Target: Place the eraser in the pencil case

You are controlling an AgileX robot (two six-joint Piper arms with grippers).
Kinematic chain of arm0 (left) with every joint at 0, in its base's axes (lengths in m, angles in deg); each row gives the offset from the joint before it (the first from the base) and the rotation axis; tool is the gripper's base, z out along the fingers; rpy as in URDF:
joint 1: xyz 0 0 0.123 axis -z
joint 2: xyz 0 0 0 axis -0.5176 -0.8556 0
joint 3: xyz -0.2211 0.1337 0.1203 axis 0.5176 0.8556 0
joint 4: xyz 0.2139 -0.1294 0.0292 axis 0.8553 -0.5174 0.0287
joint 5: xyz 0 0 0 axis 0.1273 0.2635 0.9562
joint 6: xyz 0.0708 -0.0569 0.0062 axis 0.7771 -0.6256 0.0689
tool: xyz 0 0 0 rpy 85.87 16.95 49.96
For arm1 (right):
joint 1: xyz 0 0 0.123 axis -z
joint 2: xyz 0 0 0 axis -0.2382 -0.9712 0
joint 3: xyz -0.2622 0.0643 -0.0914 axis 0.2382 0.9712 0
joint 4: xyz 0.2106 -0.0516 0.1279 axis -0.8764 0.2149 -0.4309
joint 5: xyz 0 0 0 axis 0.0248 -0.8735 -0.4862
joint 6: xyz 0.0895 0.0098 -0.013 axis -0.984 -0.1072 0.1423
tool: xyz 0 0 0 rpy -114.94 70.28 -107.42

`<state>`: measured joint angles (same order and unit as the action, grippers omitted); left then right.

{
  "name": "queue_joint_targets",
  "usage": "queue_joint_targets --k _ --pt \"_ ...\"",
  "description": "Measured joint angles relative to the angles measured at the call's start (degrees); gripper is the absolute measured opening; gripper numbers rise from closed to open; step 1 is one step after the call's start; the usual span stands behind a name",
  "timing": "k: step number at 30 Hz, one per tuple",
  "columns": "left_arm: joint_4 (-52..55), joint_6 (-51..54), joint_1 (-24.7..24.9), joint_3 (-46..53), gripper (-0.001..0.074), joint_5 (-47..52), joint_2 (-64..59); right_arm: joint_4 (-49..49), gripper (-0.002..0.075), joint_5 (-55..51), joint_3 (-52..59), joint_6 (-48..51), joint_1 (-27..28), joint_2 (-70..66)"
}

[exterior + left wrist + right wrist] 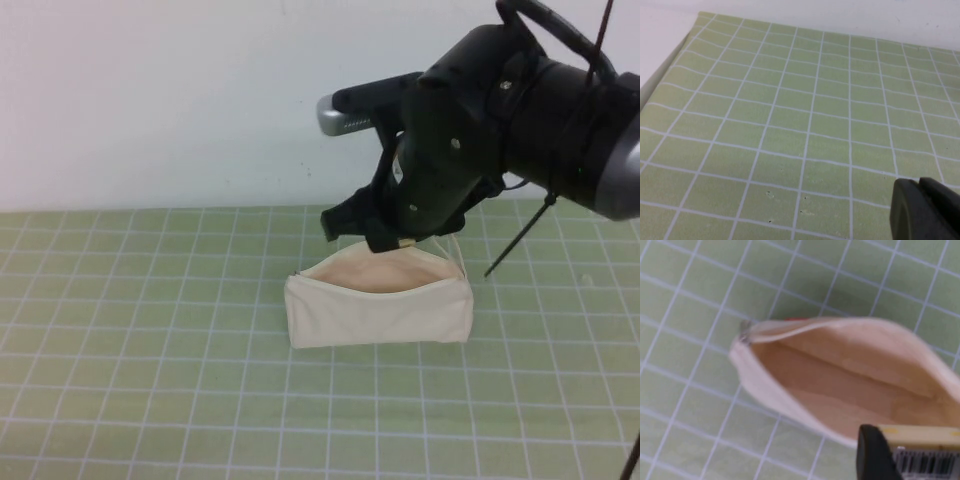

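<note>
Where the left wrist view looks down, only the green grid mat (790, 125) shows, with a dark part of the left gripper (925, 210) at the frame's corner; whether its fingers are spread or closed cannot be told, and it does not appear in the high view.

At the centre of the mat, the pencil case (378, 300) stands with its long side toward the robot and its zip mouth gaping wide. It is a cream fabric pouch with a peach-beige lining, boxy in shape; a thin loop rises at its right end. A metal zip pull (744, 335) sits at one end of the opening.

Above the right part of that opening hangs the right gripper (400, 238), its black body reaching in from the upper right of the high view. The eraser (920, 450) is clamped in it: a small flat block with a yellow-tan wrapper and a white barcode label. One black finger (872, 455) presses against the eraser's end, so the fingers are closed to the block's width. The eraser sits over the near lip of the pouch, above the lining; whether it touches the fabric cannot be told.
</note>
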<state>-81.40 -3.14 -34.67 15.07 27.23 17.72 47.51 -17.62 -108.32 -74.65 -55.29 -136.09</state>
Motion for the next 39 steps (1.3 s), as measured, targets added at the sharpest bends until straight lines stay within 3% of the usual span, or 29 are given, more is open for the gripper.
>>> queue_joint_targets --k 11,17,21,24,30,39 --pt "0.0 0.0 0.0 0.0 -0.0003 0.0 0.0 -3.3 0.0312 3.6 -0.5 2.6 2.9 -8.2" --pt "0.0 0.0 0.0 0.0 -0.0003 0.0 0.0 -3.8 0.0381 5.3 -0.5 2.8 2.9 -9.3" --pt "0.0 0.0 0.0 0.0 -0.0003 0.0 0.0 -3.8 0.0381 5.0 -0.5 2.8 2.9 -8.8" --pt "0.0 0.0 0.0 0.0 -0.0003 0.0 0.0 -3.8 0.0308 4.3 -0.5 2.8 2.9 -6.3" --pt "0.0 0.0 0.0 0.0 -0.0003 0.0 0.0 -2.7 0.0058 3.1 2.2 3.0 1.6 4.6" --pt "0.0 0.0 0.0 0.0 -0.0003 0.0 0.0 -0.1 0.0 10.4 22.2 2.5 -1.2 29.8"
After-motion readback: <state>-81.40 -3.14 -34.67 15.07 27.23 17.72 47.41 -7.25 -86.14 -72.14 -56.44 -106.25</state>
